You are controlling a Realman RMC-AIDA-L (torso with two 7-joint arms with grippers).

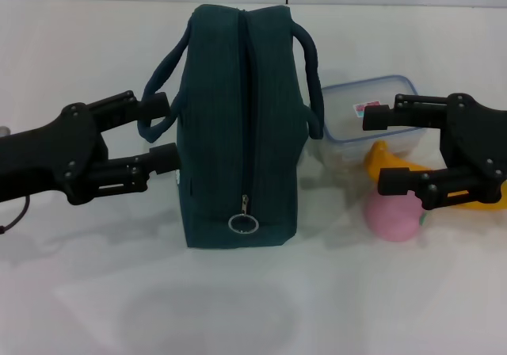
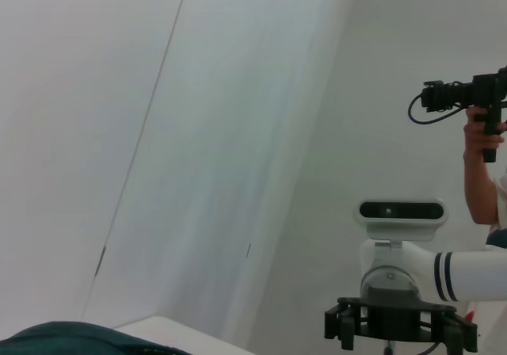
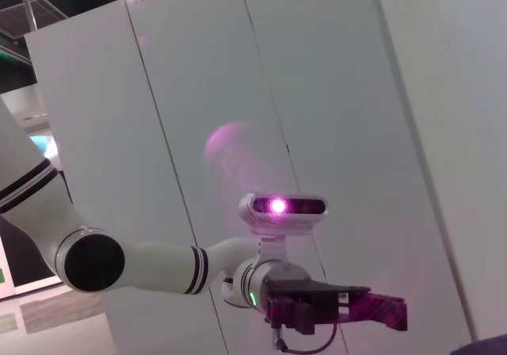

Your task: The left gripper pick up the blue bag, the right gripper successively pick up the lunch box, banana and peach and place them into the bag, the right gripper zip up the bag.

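Note:
The blue bag (image 1: 238, 125) stands upright in the middle of the table, its top zipper shut and the ring pull (image 1: 243, 223) hanging at the near end. My left gripper (image 1: 166, 129) is open at the bag's left side, its fingertips beside the left handle (image 1: 157, 82). On the bag's right, my right gripper (image 1: 376, 150) is open and hovers over the lunch box (image 1: 348, 109), the banana (image 1: 382, 162) and the pink peach (image 1: 392, 216). It holds nothing. A dark strip of the bag (image 2: 71, 341) shows in the left wrist view.
The white table (image 1: 253, 307) runs out in front of the bag. A wall with panel seams stands behind. In the left wrist view a person (image 2: 487, 173) holds a camera beyond the robot's right arm.

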